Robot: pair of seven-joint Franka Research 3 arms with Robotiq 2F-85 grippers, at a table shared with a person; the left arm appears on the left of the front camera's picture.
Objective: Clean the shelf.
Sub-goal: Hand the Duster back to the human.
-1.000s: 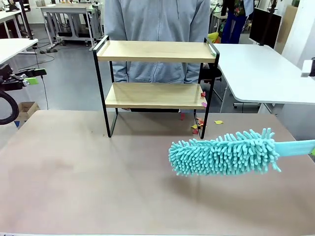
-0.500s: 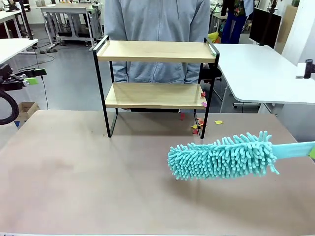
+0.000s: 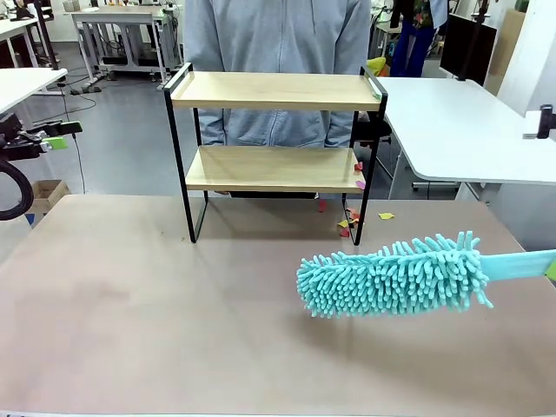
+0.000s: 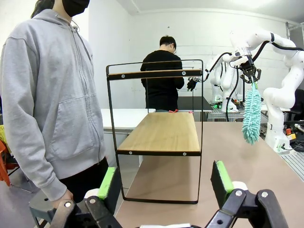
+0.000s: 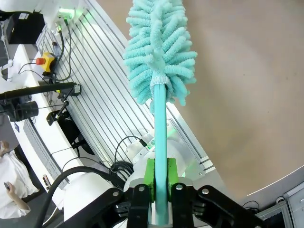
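A two-tier wooden shelf stands at the counter's far edge, while the right claw grips a turquoise duster and the left claw gapes wide.

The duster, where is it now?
In the front view the duster hangs over the table's right side, in front of the shelf, held by the right hand.

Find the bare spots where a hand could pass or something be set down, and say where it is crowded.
Bare: both boards of the shelf, and the table left of the duster. Crowded: paper scraps by the shelf's right leg, with the duster just in front.
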